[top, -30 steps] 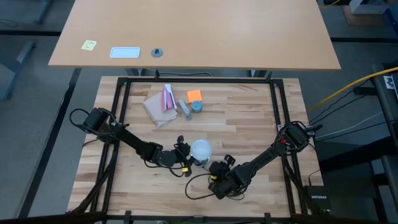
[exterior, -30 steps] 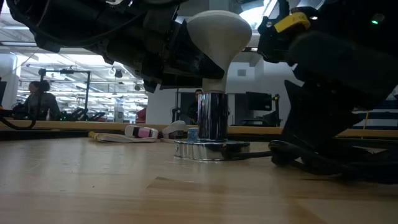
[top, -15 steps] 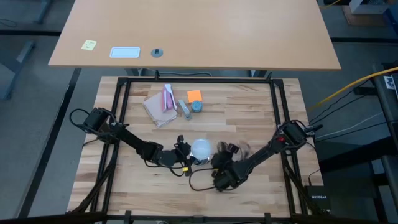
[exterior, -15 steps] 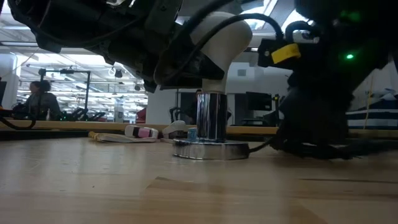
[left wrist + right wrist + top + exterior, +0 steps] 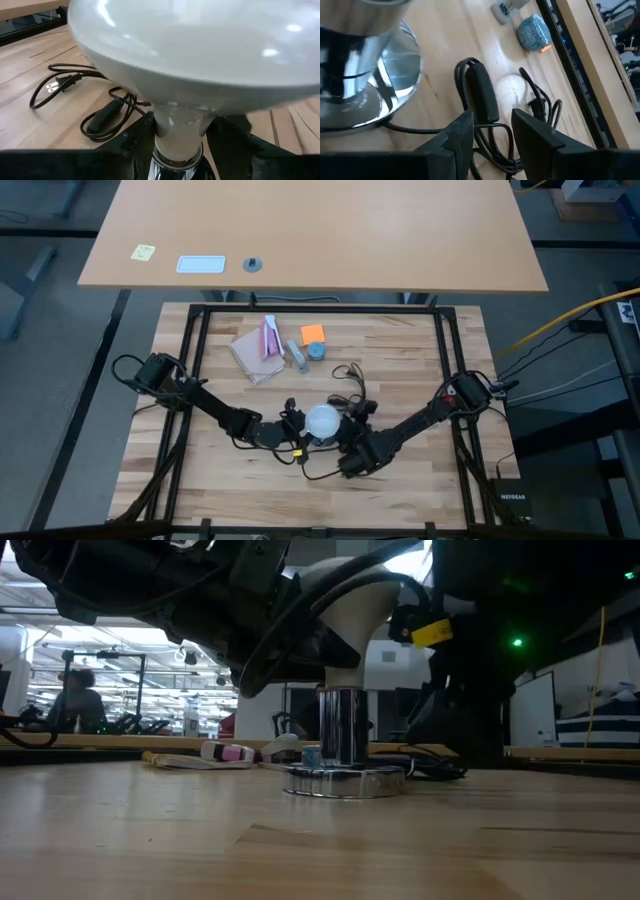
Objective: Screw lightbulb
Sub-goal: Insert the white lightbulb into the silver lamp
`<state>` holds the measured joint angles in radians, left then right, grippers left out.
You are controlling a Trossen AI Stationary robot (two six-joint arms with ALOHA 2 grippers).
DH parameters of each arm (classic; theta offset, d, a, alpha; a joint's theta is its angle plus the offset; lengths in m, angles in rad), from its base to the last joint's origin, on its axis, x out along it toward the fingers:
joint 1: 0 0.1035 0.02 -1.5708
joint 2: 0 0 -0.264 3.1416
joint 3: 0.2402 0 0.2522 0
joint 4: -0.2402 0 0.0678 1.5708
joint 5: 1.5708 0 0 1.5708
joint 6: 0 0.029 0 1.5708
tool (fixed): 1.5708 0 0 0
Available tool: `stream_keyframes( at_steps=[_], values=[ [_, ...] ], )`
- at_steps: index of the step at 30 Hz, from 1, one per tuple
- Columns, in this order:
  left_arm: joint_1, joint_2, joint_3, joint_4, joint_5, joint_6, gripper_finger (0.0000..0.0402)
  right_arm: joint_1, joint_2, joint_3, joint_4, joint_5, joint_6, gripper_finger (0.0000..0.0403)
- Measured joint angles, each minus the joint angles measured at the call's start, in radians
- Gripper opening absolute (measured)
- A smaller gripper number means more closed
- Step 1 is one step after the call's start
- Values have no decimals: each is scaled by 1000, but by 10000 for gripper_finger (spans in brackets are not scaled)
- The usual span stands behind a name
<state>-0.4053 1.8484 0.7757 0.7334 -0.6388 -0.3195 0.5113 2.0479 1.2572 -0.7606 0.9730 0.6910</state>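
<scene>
One lightbulb point(image 5: 322, 420) is standing upright in the silver socket point(image 5: 345, 781) mid-table, and I'm seeing my left gripper point(image 5: 297, 427) gripping its neck. My right gripper point(image 5: 490, 135) is hovering beside the socket's base, fingers gripping the black cord point(image 5: 482, 95).

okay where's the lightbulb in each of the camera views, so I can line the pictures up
High view: the lightbulb is a white disc near the table's front middle, between both arms.
Low view: top centre, its neck tapering down into the chrome socket.
Left wrist view: fills the upper picture, neck between that arm's fingers.
Right wrist view: the bulb itself is not in it.
Shared landmark: the chrome socket, also in the right wrist view.
</scene>
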Motion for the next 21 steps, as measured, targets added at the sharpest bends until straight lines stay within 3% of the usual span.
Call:
stream_keyframes(
  at_steps=[11, 21],
  values=[
    [0, 0, 0, -10, -1, -18, 159, 129, -3, 135, 3, -26, -11, 138],
    [0, 0, 0, -13, -2, -17, 159, 149, 0, 36, 310, -153, -72, 138]
  ],
)
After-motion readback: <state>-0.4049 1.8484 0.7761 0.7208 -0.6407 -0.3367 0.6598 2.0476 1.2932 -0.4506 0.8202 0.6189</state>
